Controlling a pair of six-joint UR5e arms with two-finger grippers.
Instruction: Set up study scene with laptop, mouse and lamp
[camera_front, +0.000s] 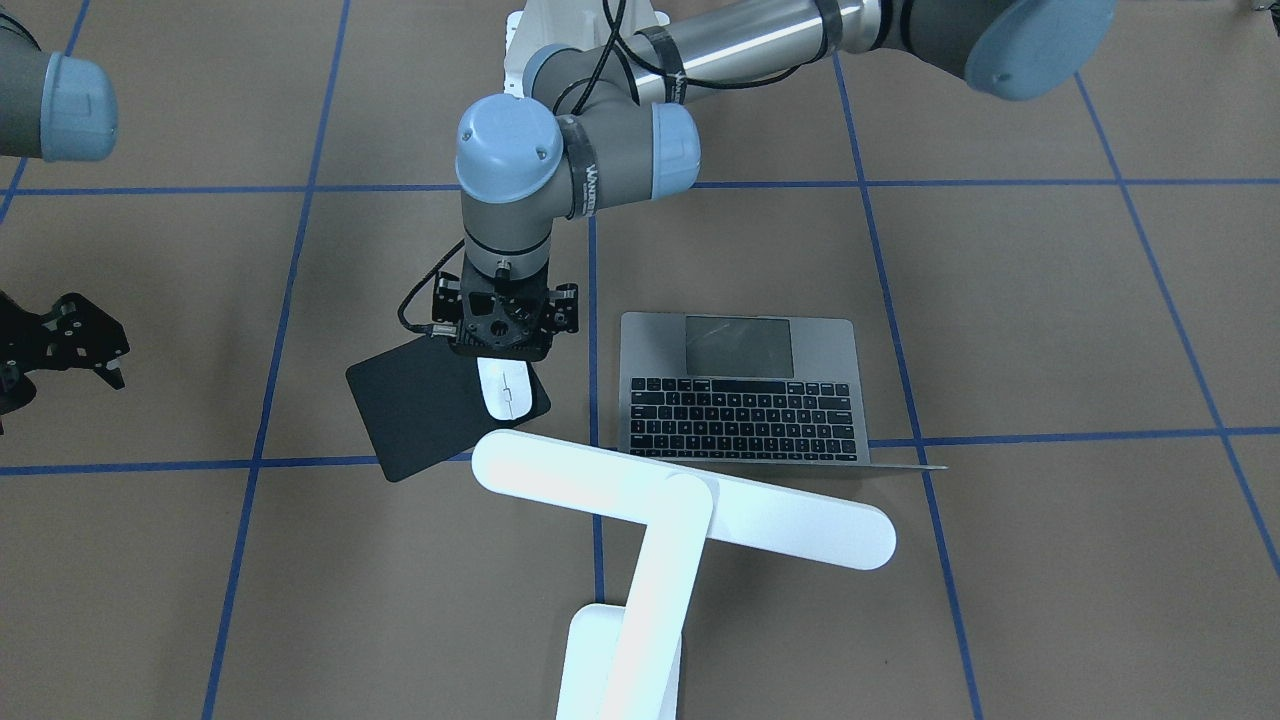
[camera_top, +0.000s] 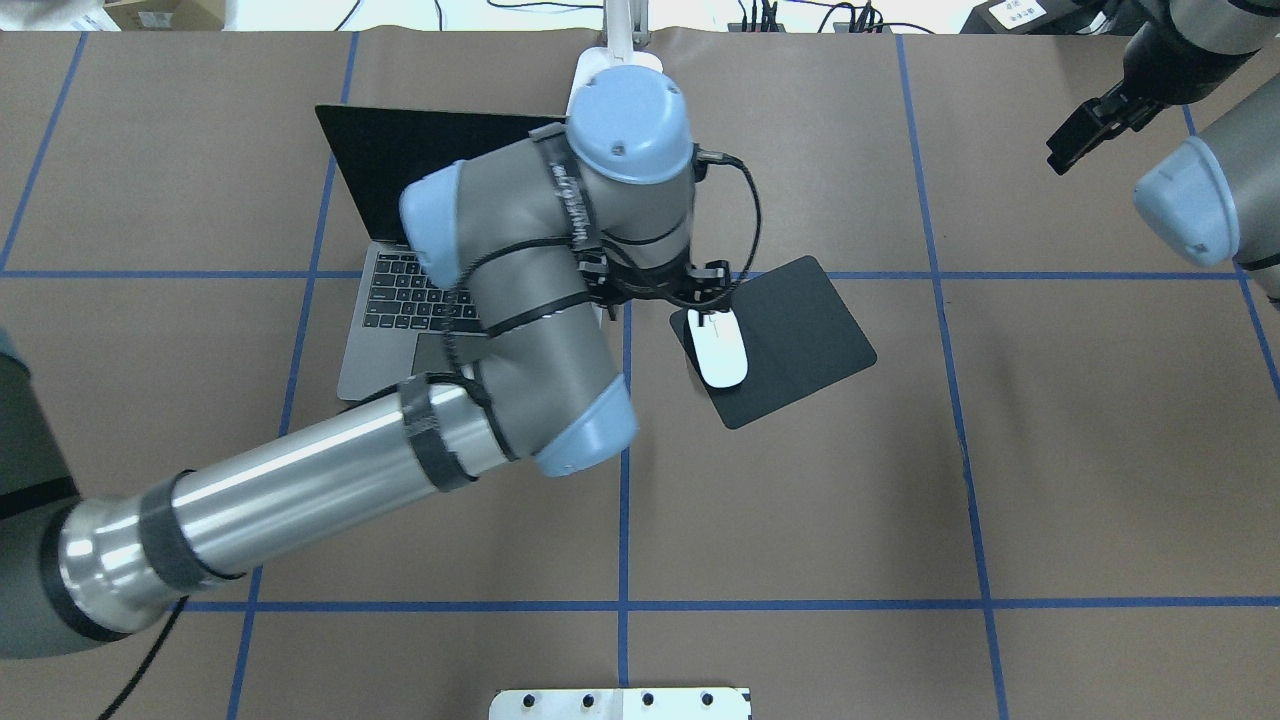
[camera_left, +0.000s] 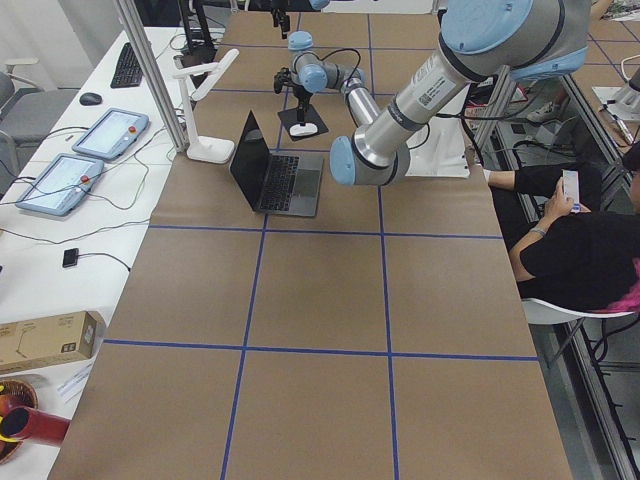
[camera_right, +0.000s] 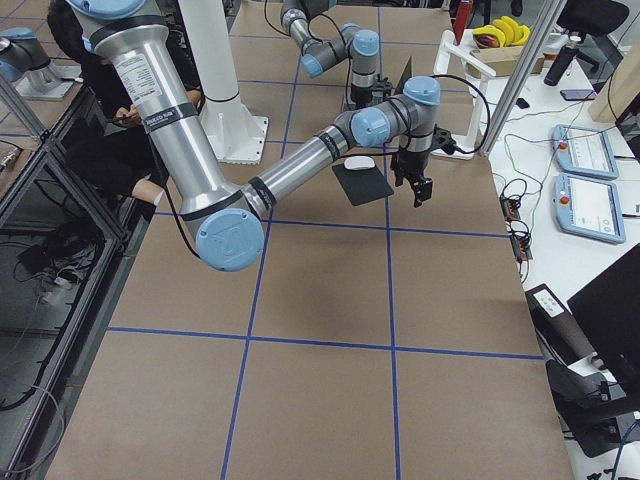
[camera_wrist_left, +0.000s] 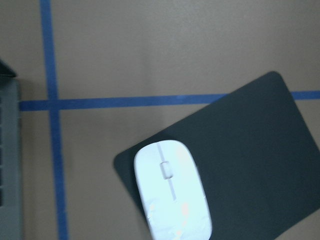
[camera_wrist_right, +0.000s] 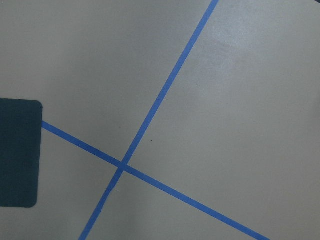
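The white mouse (camera_front: 505, 388) (camera_top: 720, 350) lies free on a black mat (camera_top: 800, 330), near the mat's corner closest to the laptop; in the left wrist view the mouse (camera_wrist_left: 172, 190) has no finger around it. My left gripper (camera_front: 503, 352) (camera_top: 708, 303) hangs well above the table near the mouse and appears open. The grey laptop (camera_front: 740, 390) (camera_top: 400, 170) stands open beside the mat. The white lamp (camera_front: 680, 510) (camera_left: 205, 95) stands behind the laptop, its bar head over the lid's edge. My right gripper (camera_front: 65, 385) (camera_top: 1085, 130) hovers open and empty, far off to the side.
A white pedestal with bolt holes (camera_top: 620, 703) sits at the table's near edge. Blue tape lines cross the brown table (camera_top: 800, 520). A seated person (camera_left: 580, 240) is beside the table. Tablets (camera_left: 110, 133) lie on a side bench.
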